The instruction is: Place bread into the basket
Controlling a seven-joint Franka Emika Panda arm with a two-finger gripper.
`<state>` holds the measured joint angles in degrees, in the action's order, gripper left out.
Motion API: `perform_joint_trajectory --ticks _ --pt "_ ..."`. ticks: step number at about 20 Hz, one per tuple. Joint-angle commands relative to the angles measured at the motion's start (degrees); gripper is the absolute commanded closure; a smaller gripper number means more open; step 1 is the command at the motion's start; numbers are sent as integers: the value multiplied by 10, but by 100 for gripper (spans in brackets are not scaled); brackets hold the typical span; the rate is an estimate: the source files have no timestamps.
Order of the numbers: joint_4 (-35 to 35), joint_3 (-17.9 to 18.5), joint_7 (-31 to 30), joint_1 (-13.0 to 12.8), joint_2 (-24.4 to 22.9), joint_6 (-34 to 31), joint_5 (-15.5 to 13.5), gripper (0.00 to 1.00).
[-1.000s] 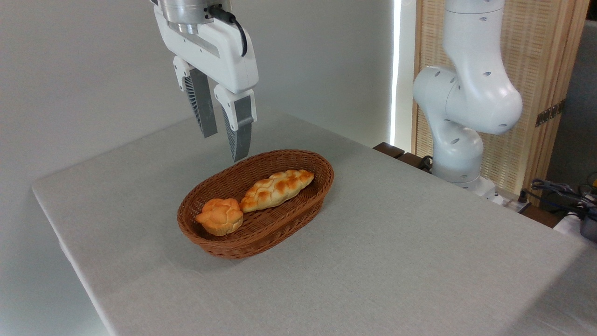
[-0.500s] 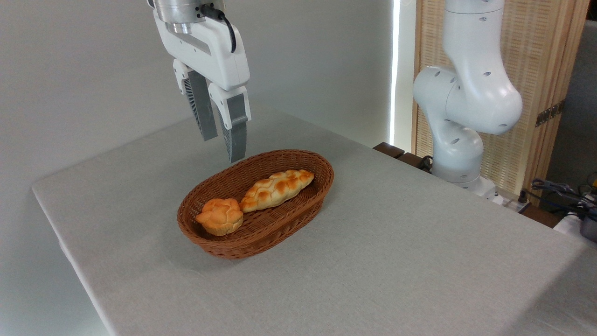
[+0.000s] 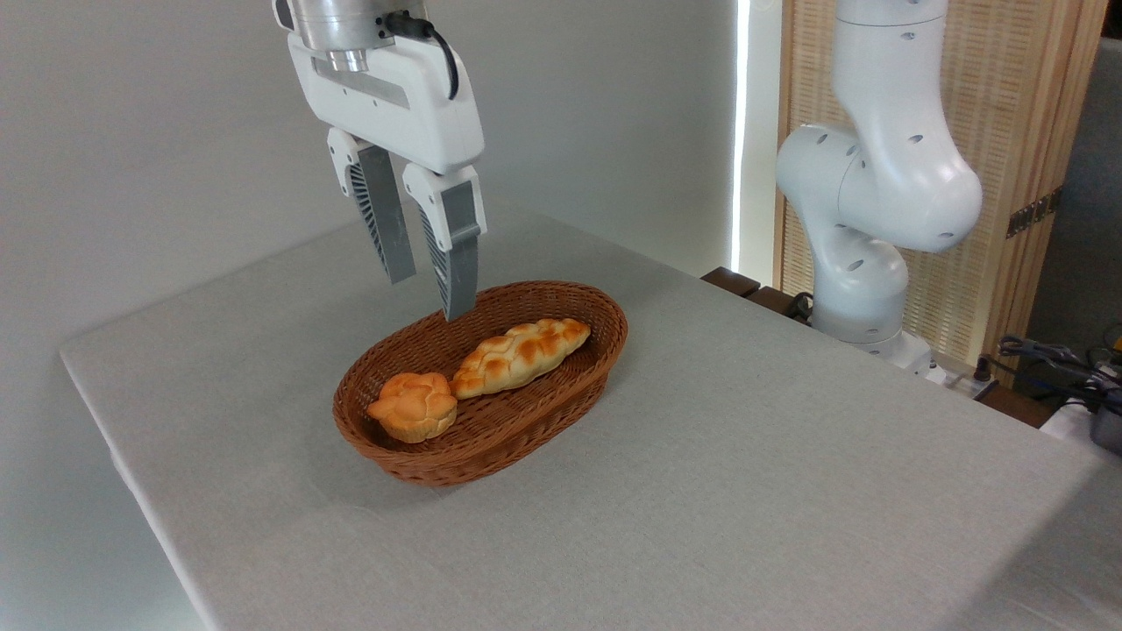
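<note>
Already the braided loaf (image 3: 521, 355) lies inside the wicker basket (image 3: 561, 410), touching the round bun (image 3: 414, 406). The gripper (image 3: 429, 294) hangs empty, fingers fully parted; dropping lower could snag the rim.

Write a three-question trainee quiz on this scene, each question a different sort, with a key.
1. True or false: the loaf lies inside the basket.
2. What sits beside the loaf? A) a bun B) an apple C) a cup
3. Fill in: the end effector holds ____.

Key: 1 true. 2 A, the bun touches the loaf's near end. 3 nothing; its fingers stand apart, empty, above the basket's far rim.
</note>
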<state>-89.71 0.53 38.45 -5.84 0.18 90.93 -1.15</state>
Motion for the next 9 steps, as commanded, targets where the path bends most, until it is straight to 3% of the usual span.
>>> perform_joint_trajectory --ticks 1,9 --pt "-5 -1 -3 15 -1 5 -22 0" --pt "-5 -1 1 15 -1 -1 -21 0"
